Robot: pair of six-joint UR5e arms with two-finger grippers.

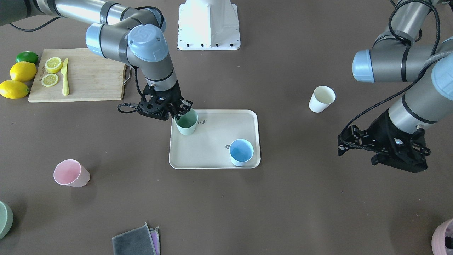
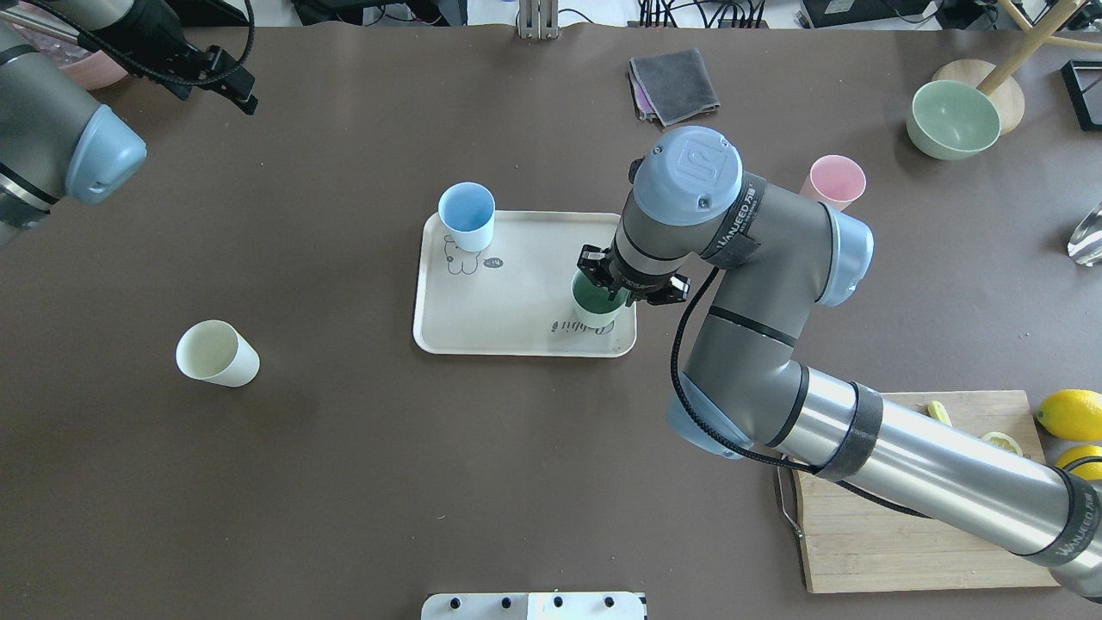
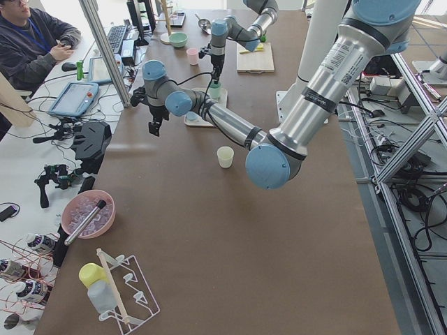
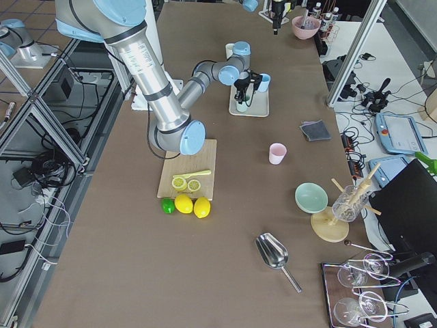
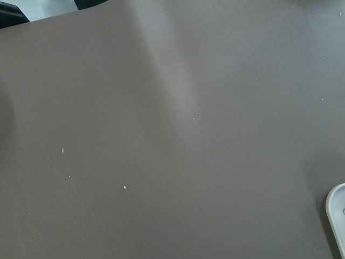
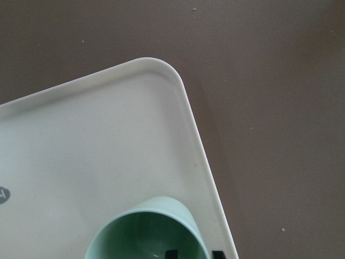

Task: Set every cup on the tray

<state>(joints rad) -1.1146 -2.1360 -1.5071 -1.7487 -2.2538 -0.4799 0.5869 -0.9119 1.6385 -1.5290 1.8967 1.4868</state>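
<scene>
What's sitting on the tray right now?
The green cup and blue cup stand on the tray, with the right gripper straddling the green cup's rim. The tray surface beneath them is bare.

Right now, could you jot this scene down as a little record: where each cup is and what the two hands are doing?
Tray: holds two cups
Green cup: upright on the tray, near one corner
Blue cup: upright on the tray, opposite corner
Pink cup: standing on the table, off the tray
White cup: standing on the table, off the tray
Right hand: straddles the green cup's rim; whether it grips, cannot tell
Left hand: open, empty, in the air away from the tray
Cups left to move: two
</scene>
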